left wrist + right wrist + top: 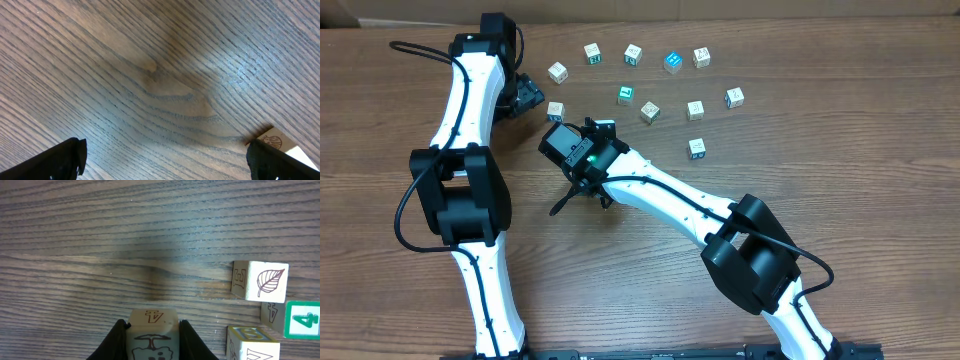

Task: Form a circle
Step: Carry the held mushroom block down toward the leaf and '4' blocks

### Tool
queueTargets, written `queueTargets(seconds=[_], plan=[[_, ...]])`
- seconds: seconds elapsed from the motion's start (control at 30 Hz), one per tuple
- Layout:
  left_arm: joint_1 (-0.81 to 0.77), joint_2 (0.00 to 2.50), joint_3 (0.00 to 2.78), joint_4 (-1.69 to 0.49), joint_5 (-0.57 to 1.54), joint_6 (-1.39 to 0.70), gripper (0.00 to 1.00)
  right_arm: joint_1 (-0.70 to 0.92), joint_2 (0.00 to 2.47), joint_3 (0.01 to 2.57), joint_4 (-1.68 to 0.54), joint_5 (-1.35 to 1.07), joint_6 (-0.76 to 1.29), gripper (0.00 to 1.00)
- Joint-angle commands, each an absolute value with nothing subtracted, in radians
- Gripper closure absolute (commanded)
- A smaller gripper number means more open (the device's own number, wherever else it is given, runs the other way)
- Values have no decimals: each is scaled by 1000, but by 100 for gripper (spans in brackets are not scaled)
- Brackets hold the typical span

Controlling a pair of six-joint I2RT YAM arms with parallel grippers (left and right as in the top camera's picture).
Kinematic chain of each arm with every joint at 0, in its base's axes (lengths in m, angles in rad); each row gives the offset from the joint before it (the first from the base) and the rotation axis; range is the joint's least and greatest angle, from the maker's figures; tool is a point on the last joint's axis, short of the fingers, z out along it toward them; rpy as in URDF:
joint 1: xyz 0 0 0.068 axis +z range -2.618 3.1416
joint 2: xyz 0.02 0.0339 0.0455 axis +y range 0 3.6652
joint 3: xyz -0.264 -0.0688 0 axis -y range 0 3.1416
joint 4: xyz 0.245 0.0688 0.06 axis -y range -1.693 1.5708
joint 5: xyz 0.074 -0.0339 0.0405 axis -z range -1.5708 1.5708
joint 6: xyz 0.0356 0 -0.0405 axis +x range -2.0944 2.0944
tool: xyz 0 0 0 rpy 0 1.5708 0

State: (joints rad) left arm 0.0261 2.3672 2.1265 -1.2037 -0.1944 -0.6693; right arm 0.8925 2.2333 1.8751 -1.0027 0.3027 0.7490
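Placement: right gripper [152, 342] clamps small pale wooden printed cube [153, 316], best set squarely into unfinished circle [649, 111]; left gripper [165, 159] gapes wide.

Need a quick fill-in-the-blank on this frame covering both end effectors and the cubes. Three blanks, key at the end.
1. The right end effector is shut on the held cube, whose upper face shows the digit ___.
2. The left end effector is ___, with only bare table in its gap.
3. In the right wrist view, the leaf cube lies to the ___ of the held cube.
Missing words: 4; open; right.
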Motion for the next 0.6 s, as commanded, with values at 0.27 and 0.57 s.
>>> queueTargets(seconds=[0.27,0.57], plan=[[18,2332,2123,-1202,-190,-650,1,890,2239,1869,-1008,310,797,85],[17,2332,2123,-1202,-190,-650,0,890,2241,1867,-1007,310,799,86]])
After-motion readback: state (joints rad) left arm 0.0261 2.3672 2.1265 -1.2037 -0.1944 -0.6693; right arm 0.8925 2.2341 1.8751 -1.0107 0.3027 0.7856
